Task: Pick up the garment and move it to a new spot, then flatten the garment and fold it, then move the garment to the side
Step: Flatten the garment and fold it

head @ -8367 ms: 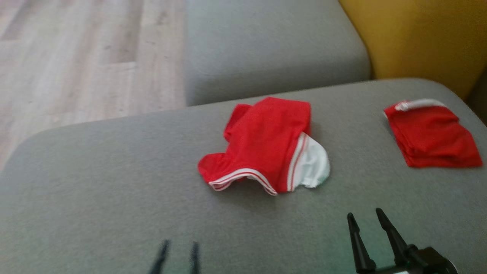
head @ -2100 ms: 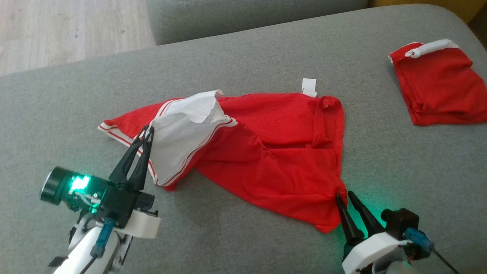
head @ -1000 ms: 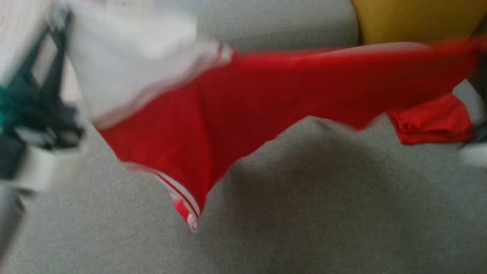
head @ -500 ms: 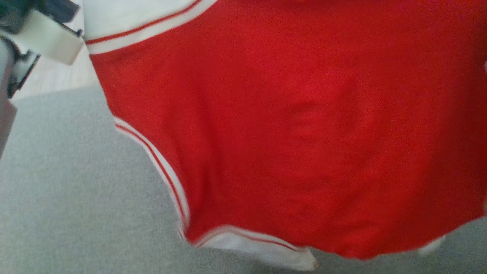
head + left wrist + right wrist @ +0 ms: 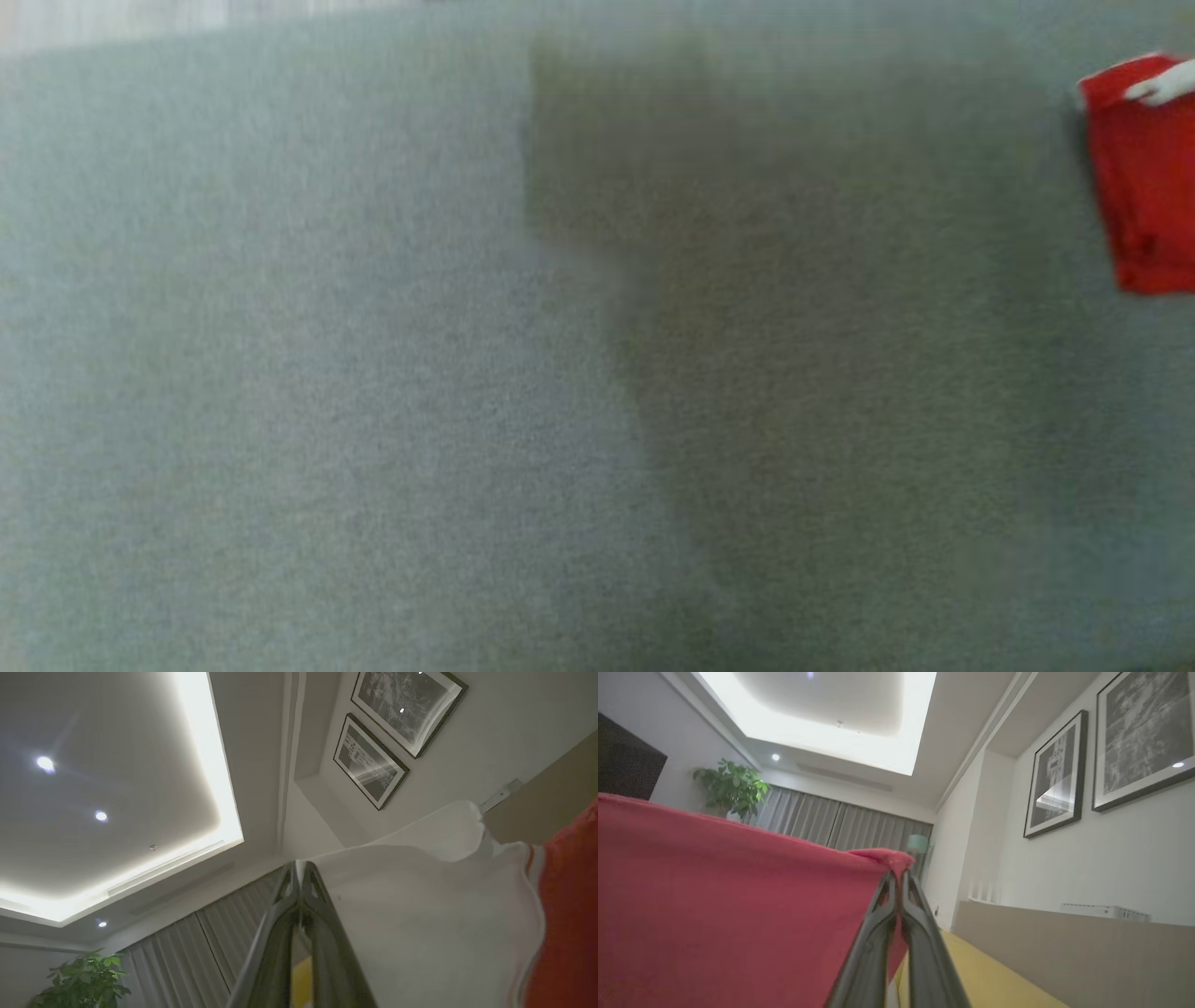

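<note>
My left end effector [image 5: 299, 864] is pinched fully closed. Its two fingers meet at the tips, with the edge of the garment's [image 5: 420, 914] white panel caught between them. It points up toward the ceiling. From the grip the cloth spreads away to the right: white first, then a narrow striped band, then the red body.

My right end effector [image 5: 896, 873] is likewise clamped tight, gripping a bunched red corner of the garment [image 5: 738, 896] right at the fingertips. It too points upward. From there the red cloth stretches off to the left as a broad sheet with a fairly straight top edge. So the garment is up in the air, held at its left end by one end effector and at its right end by the other, hanging beside and below both grips.

Below me the grey cushion [image 5: 280, 373] looks blurred, and a broad shadow [image 5: 794, 327] lies across its right half. A folded red cloth [image 5: 1144, 187] rests on the cushion at the far right, with a white band at its far end.

Behind the raised cloth I can see framed pictures [image 5: 1143, 742] on the wall, grey curtains [image 5: 840, 821] and a potted plant [image 5: 731, 786].
</note>
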### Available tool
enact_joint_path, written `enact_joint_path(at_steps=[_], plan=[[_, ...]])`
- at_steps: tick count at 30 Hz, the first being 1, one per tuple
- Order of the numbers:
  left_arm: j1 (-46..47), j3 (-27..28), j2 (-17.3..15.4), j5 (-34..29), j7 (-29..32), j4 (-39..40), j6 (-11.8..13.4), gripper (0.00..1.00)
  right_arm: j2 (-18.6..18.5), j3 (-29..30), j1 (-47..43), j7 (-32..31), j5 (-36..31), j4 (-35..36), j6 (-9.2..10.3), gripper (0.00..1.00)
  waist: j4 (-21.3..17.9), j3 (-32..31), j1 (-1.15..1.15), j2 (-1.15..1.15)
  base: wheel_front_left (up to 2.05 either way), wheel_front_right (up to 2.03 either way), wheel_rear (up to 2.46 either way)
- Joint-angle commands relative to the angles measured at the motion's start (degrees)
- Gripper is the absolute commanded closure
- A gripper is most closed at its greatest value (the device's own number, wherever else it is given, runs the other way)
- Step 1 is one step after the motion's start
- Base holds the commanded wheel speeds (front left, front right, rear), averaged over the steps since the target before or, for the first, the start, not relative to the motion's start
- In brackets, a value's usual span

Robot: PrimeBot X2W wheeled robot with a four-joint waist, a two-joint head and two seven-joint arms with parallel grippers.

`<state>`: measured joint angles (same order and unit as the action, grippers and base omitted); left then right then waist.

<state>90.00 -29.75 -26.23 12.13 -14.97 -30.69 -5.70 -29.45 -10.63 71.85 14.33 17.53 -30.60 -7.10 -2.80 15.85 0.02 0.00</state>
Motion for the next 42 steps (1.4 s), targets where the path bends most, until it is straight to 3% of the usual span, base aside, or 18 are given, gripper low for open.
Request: enact_joint_path(at_steps=[1,8,16,19,27,34,42], plan=[[0.1,1.8,-2.0,0.8,0.0,1.0,-0.2,1.0,0.1,0.0,-1.0,0.2,-0.7,0.7,-0.39,1.0,1.3,3.4,-0.02,0.0,0.0,0.0,0.0],[-19.0,-0.7,-5.6,8.3,0.0,10.5,-1.7,1.0,0.9,-0.1,-13.9,0.6,-0.5,-1.8,-0.39,1.0,2.6,5.9,-0.02,0.0,0.0,0.0,0.0],[-51.5,-5.4,-12.9,8.3,0.0,22.3,-1.4,1.0,2.9,0.6,-34.0,0.7,1.2,-0.9,-0.39,1.0,2.1,1.7,-0.02,0.0,0.0,0.0,0.0],[-63.0,-7.2,-14.5,9.4,0.0,24.8,-0.5,1.0,2.3,-0.5,-42.1,0.7,1.0,0.8,-0.39,1.0,1.7,-0.9,-0.02,0.0,0.0,0.0,0.0],[-86.8,-11.9,-16.4,14.6,0.8,32.4,4.9,1.0,1.9,0.9,-62.1,0.7,1.5,6.5,-0.39,1.0,1.6,-7.0,-0.02,0.0,0.0,0.0,0.0],[-93.8,-12.1,-17.6,17.9,0.9,37.3,7.2,1.0,3.5,4.8,-74.7,-1.0,1.6,13.4,-0.39,1.0,2.3,-9.5,-0.02,0.0,0.0,0.0,0.0],[-90.0,-10.9,-17.0,16.7,0.8,36.3,7.5,1.0,5.7,6.5,-76.7,-2.1,1.5,14.5,-0.39,1.0,1.7,-11.0,-0.02,0.0,0.0,0.0,0.0]])
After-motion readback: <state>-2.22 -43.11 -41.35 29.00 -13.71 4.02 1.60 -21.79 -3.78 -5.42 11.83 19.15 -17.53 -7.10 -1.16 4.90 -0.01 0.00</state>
